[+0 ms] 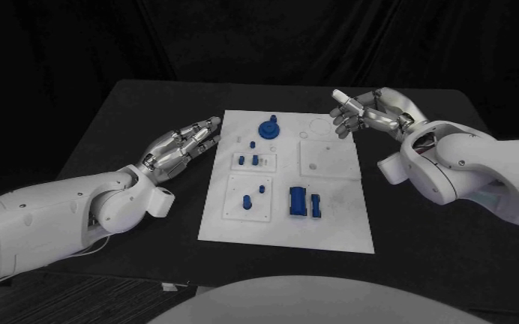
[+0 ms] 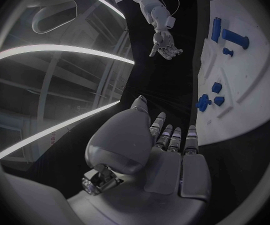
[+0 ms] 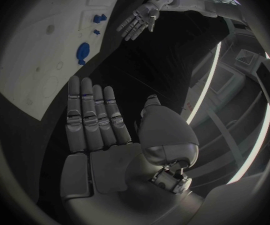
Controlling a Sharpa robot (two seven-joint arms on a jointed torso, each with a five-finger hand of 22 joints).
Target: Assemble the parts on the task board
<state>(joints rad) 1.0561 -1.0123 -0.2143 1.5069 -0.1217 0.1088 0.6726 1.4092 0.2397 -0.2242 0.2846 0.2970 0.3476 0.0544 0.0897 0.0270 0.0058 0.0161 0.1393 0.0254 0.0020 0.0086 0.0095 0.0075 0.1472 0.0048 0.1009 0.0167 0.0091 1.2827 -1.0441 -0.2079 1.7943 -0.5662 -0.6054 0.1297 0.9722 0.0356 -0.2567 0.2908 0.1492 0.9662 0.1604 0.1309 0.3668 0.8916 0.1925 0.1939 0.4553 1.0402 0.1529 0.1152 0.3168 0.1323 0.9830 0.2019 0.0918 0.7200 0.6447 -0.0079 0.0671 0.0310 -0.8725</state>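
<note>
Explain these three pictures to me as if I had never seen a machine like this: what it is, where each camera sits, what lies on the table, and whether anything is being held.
This is a robot with two white arms, each ending in a silver hand. The square picture looks down from a camera on its head at a black table. The two round pictures come from fisheye cameras at the wrists, each looking out over that arm's own palm, so straight edges look bent there.

In the middle of the table lies a white plate, the task board, carrying small blue parts to be assembled.

The left hand is at the board's left edge, fingers stretched out. The right hand is by the board's far right corner. Neither holds anything, and all the parts I can see are on the board.
</note>
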